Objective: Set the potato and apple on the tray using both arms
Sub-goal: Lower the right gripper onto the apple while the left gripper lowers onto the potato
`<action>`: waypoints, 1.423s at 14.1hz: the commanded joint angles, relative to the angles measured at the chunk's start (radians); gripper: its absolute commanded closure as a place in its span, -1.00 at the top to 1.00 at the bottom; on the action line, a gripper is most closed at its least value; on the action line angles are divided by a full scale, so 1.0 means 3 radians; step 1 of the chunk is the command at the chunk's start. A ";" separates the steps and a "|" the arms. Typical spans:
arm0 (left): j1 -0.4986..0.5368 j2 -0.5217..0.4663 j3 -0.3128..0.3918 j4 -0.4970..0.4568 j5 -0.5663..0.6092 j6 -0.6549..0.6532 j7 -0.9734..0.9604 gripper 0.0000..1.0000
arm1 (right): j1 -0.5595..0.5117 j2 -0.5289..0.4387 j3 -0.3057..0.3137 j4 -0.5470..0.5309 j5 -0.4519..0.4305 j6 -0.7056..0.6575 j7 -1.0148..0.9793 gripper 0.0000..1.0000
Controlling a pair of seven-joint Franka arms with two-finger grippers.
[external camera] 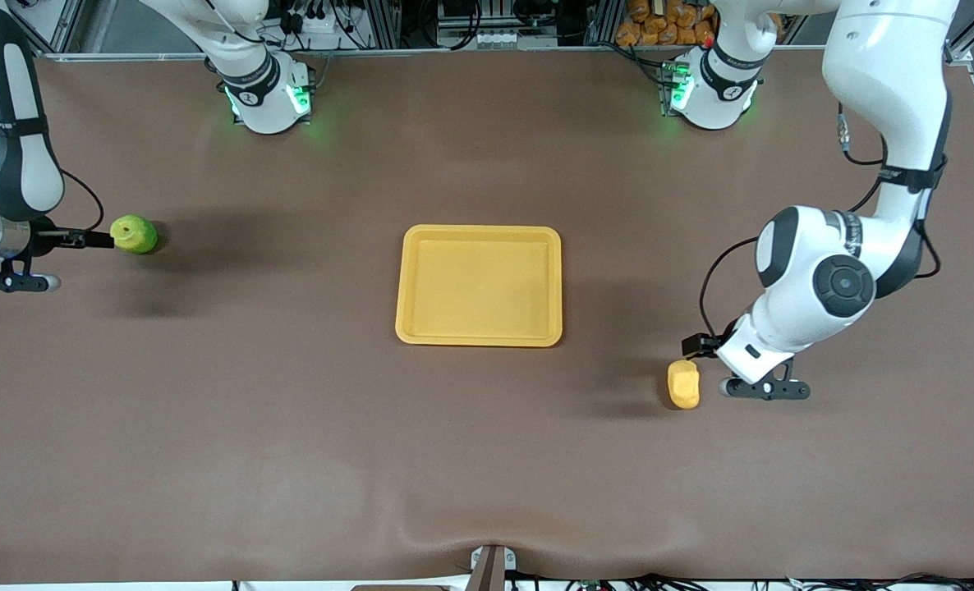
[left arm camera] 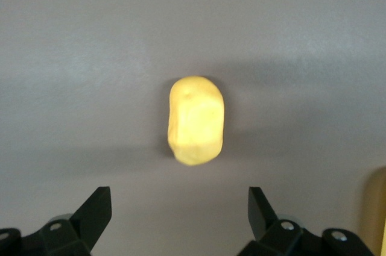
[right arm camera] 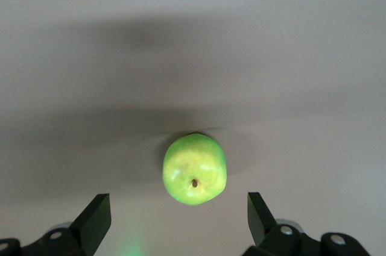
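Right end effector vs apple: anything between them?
Nothing. The right wrist view shows bare table between the open right end effector and the apple.

Brown table (external camera: 290,427); orange items (external camera: 659,25) at its robot-side edge.

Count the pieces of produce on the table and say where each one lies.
2. The apple lies toward the right arm's end, by the open right tool. The potato lies toward the left arm's end, by the open left tool. Neither is on the tray.

You saw two glossy white arms (external camera: 815,279) with dark grey joints, black cables and green-lit bases (external camera: 269,98).
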 commanded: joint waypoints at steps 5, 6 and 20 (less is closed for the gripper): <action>-0.0031 0.0227 0.0003 -0.0130 0.0009 0.0599 -0.0144 1.00 | -0.0184 -0.0079 0.0045 -0.0363 -0.0182 0.0443 -0.0026 1.00; -0.0047 0.0272 0.0003 -0.0130 0.0009 0.0680 -0.0144 1.00 | -0.0200 -0.0079 0.0045 -0.0403 -0.0183 0.0494 -0.0026 1.00; -0.0062 0.0580 0.0019 -0.0130 0.0009 0.1182 -0.0139 0.12 | -0.0338 -0.0048 0.0045 -0.0833 -0.0203 0.1042 -0.0026 1.00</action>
